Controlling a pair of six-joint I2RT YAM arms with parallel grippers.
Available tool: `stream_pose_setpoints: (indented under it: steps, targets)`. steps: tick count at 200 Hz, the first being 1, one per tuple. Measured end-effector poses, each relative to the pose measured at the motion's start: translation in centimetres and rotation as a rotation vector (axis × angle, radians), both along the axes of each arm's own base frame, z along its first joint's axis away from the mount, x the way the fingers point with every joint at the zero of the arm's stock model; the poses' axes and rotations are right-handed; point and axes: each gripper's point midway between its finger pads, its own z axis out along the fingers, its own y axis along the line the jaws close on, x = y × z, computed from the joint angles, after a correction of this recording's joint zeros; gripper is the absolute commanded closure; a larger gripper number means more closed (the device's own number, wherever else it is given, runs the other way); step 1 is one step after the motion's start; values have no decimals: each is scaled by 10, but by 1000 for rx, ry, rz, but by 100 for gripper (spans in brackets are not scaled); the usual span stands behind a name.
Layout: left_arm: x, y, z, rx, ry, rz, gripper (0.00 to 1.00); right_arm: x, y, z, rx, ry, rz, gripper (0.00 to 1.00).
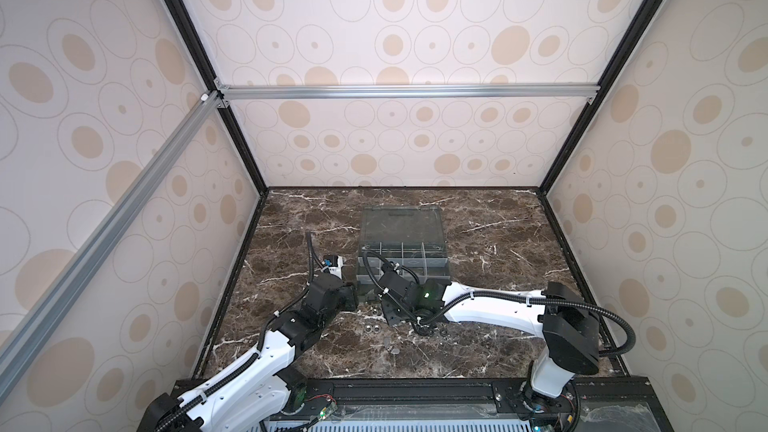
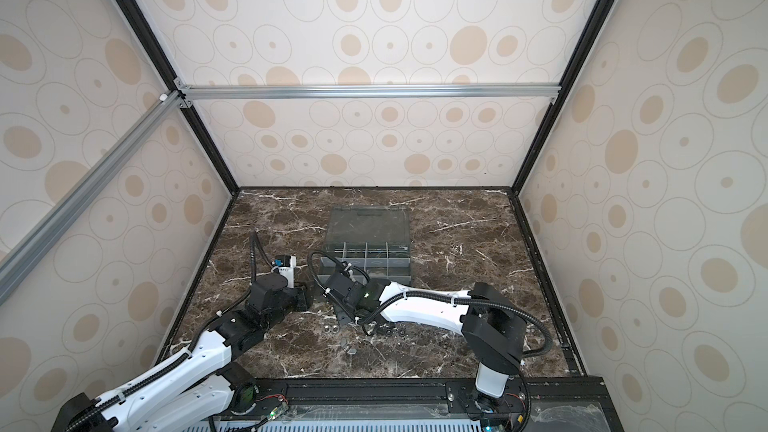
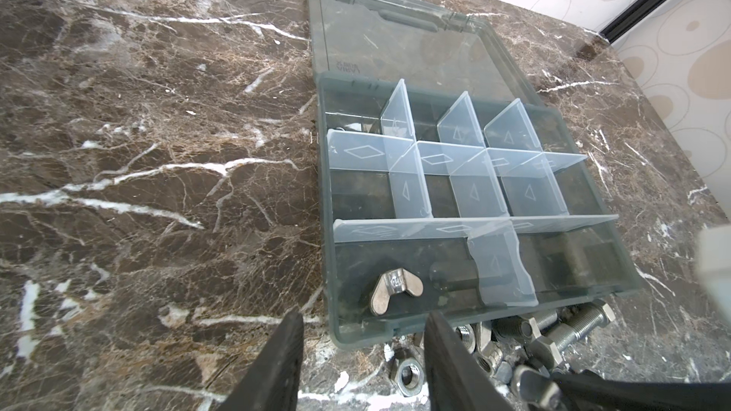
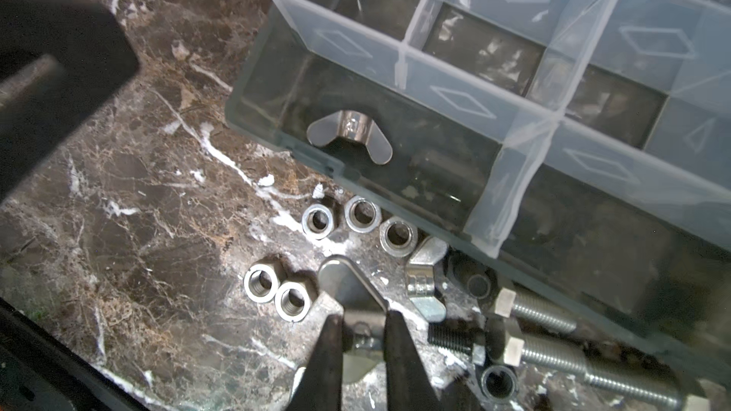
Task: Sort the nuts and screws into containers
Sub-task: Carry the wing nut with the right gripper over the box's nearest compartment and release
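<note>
On the dark brown marble table top (image 1: 478, 234) stands the dark grey translucent plastic organizer box (image 3: 325, 199), with its clear hinged lid (image 3: 395, 45) folded back flat on the table. Pale grey dividers (image 3: 407, 187) split the box into small rectangular containers (image 3: 356, 191). One silver wing nut (image 4: 348, 136) lies inside the corner container nearest to both grippers.

The right gripper (image 4: 364, 322) has its two black fingers (image 4: 328, 349) clamped on a second silver wing nut (image 4: 348, 290), just beside the near wall of the box. I cannot tell whether this nut is lifted off the table. Around it lie the loose nuts: five silver hex nuts (image 4: 316, 221), a third wing nut (image 4: 425, 282) and black rings (image 4: 500, 381). The screws, silver hex-head bolts (image 4: 553, 361) and one short black bolt (image 4: 455, 340), lie close by, along the box wall.

The left gripper (image 3: 364, 318) hovers at the same corner of the box, its fingers (image 3: 285, 349) apart, with nothing between them. In both top views a pair of the hex nuts (image 1: 368, 329) (image 2: 327, 329) shows between the two arms.
</note>
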Motion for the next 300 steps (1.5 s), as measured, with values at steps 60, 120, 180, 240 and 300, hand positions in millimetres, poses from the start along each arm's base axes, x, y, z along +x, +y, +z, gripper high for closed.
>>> stream_pose_setpoints:
  steps: [60,120,180,240,300]
  targets:
    - [-1,0,-7,0,23,6,51,46,11,26,8,-81,25,82]
    - [-4,1,-3,-33,10,14,50,70,21,13,-57,-99,91,82]
    - [-7,3,-4,-39,6,17,50,79,15,-4,-107,-86,105,81]
    - [-7,2,-13,-30,30,12,50,77,13,-21,-147,-57,117,66]
    - [-7,2,-8,-50,19,18,50,78,14,-20,-140,-55,108,46]
